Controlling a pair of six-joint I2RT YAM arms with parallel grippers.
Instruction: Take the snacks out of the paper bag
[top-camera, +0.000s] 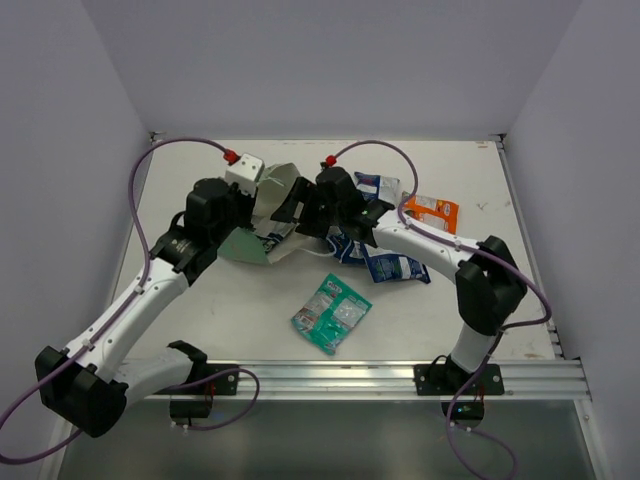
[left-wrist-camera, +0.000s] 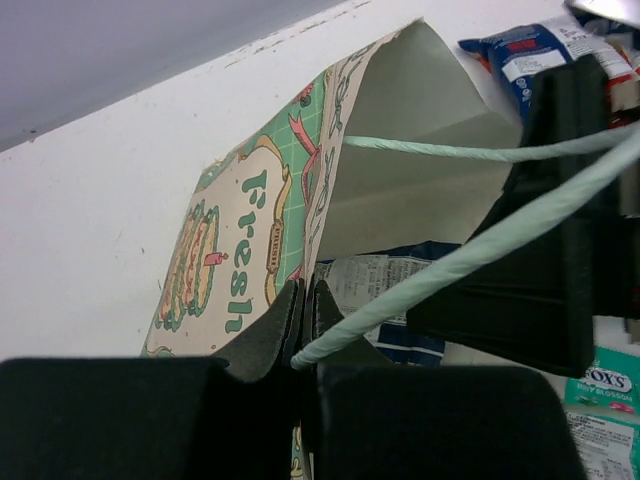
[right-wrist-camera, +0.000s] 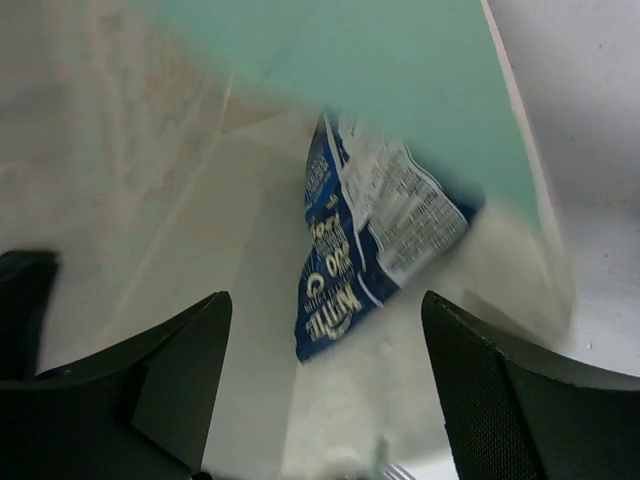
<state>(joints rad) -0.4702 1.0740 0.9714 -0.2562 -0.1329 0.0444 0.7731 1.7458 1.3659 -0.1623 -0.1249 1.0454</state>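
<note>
Left gripper (left-wrist-camera: 305, 290), clamped on the rim of the tipped paper bag (left-wrist-camera: 240, 240), is best held firm w/ the mouth wide, so that the right gripper (right-wrist-camera: 325, 300), fingers apart inside the bag, can be closed squarely on the blue-and-white snack (right-wrist-camera: 365, 240) at the back w/o paper being pinched.

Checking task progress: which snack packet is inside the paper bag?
The blue-and-white packet in the right wrist view, ahead of the open right gripper, inside the paper bag. The teal-green packet and orange packet lie out on the table.
</note>
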